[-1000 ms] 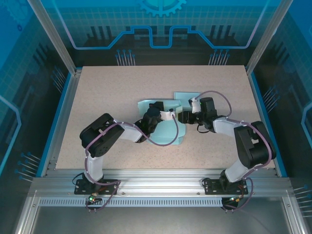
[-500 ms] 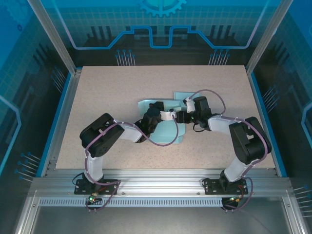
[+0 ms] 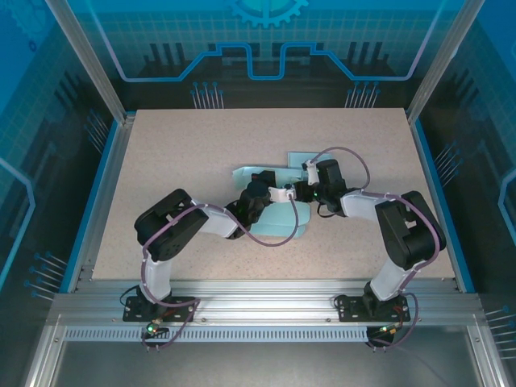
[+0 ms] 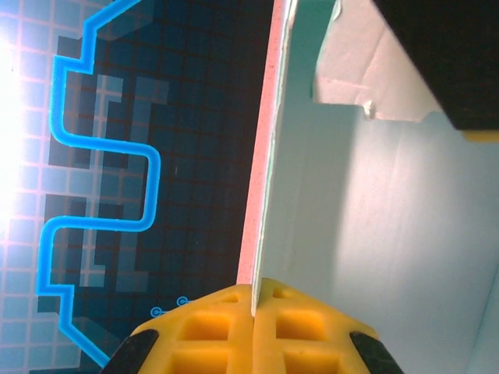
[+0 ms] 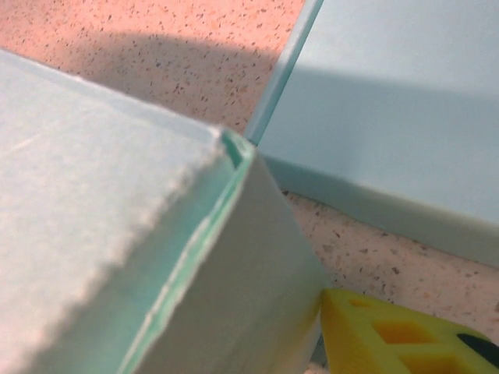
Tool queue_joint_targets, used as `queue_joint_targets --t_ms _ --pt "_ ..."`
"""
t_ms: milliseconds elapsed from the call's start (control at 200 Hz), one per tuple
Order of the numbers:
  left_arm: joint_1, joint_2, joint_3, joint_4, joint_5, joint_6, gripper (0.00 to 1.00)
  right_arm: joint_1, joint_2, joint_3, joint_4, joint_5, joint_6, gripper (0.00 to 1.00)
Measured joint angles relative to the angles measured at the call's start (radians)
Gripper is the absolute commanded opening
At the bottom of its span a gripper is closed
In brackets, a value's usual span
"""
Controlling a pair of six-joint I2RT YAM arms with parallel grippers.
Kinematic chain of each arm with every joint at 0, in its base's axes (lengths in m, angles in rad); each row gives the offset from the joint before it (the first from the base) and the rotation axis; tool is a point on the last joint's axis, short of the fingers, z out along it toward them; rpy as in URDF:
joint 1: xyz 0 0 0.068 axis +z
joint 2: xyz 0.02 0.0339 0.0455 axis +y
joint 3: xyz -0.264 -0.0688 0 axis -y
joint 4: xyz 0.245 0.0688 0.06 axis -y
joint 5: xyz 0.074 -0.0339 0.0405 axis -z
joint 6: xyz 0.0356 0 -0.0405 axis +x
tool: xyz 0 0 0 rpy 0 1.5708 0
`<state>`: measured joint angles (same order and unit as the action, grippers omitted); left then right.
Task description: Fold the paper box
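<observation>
Both arms bend inward and meet over the paper box (image 3: 294, 224) on the tabletop (image 3: 185, 145), where the left tool (image 4: 253, 300) pinches a panel edge, while the right tool (image 3: 301, 192) is about half open, though I cannot tell whether it is closing.

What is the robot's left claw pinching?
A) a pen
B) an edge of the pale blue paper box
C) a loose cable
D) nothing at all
B: the left gripper has its yellow fingers closed on a thin edge of the box.
</observation>
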<state>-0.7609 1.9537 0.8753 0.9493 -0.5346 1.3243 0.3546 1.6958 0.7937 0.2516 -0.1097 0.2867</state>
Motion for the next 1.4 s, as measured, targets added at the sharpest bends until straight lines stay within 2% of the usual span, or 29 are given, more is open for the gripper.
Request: queue_joint_targets --t_ms 55,110,270,300,400,450,605,790,885,1036,1226,1401 --pt "-0.001 0.001 -0.001 0.004 -0.003 0.006 0.05 0.000 0.000 -0.006 0.016 0.006 -0.001 0.41" --pt "-0.003 0.002 -0.002 0.005 -0.005 0.012 0.16 0.001 0.000 -0.010 0.021 0.014 -0.003 0.37" --pt "-0.027 0.003 -0.011 -0.003 -0.008 0.012 0.36 0.001 0.006 -0.012 0.057 0.049 -0.006 0.28" --pt "-0.033 0.003 -0.012 -0.003 -0.009 0.010 0.44 0.001 0.006 -0.014 0.061 0.051 -0.005 0.28" --pt "-0.051 -0.006 -0.013 -0.019 -0.025 -0.016 0.86 0.002 0.006 -0.024 0.067 0.073 -0.009 0.24" --pt "-0.062 -0.023 -0.015 -0.033 -0.038 -0.036 0.98 0.005 0.006 -0.031 0.066 0.086 -0.012 0.23" --pt "-0.111 -0.138 -0.037 -0.047 -0.087 -0.142 0.99 0.030 -0.014 -0.047 0.056 0.154 -0.037 0.19" --pt "-0.153 -0.326 -0.061 -0.062 -0.170 -0.330 0.99 0.057 -0.089 -0.061 0.021 0.244 -0.062 0.07" --pt "-0.154 -0.422 -0.061 -0.128 -0.217 -0.488 0.99 0.064 -0.129 -0.083 0.016 0.301 -0.060 0.07" --pt "-0.144 -0.579 -0.072 -0.311 -0.239 -0.836 0.99 0.071 -0.165 -0.140 0.018 0.366 -0.053 0.07" --pt "-0.061 -0.724 -0.090 -0.592 -0.189 -1.255 0.99 0.071 -0.166 -0.159 0.019 0.410 -0.038 0.00" --pt "0.097 -0.784 -0.174 -0.721 -0.012 -1.577 0.99 0.072 -0.166 -0.158 -0.001 0.448 -0.001 0.01"
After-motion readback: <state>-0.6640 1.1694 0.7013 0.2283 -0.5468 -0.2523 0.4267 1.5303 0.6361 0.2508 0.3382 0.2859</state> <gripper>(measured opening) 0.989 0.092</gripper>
